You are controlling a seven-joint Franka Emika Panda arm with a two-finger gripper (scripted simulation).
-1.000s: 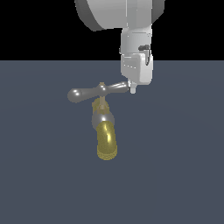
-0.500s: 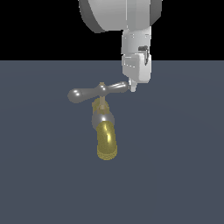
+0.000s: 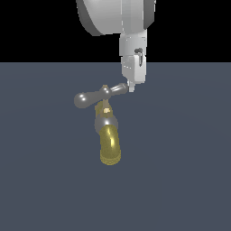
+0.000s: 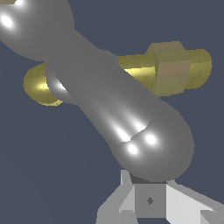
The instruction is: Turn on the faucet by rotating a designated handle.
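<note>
Closest in, the wrist view is nearly filled by 1 bulbous end of the handle [image 4: 148,140], with the gripper [image 4: 148,199] pressed right up at that rounded tip; whether the jaws are spread or closed I cannot tell, since only pale grey bits of the fingers [image 4: 188,205] show beneath it. From the exterior view, the gripper [image 3: 131,89] hangs straight down and meets the handle [image 3: 97,96] at the end on the exterior view's right. The bar looks like rigid polished metal, slick and rounded, so I'd guess a push could slide off the bulb; bearing on the far end gives the most leverage, and the narrower waist beside the bulb seems the surer spot. Further back, the faucet [image 3: 108,135] stands mid-scene on the dark floor [image 3: 180,180], its yellow spout [image 3: 110,146] curving down beneath the handle.
</note>
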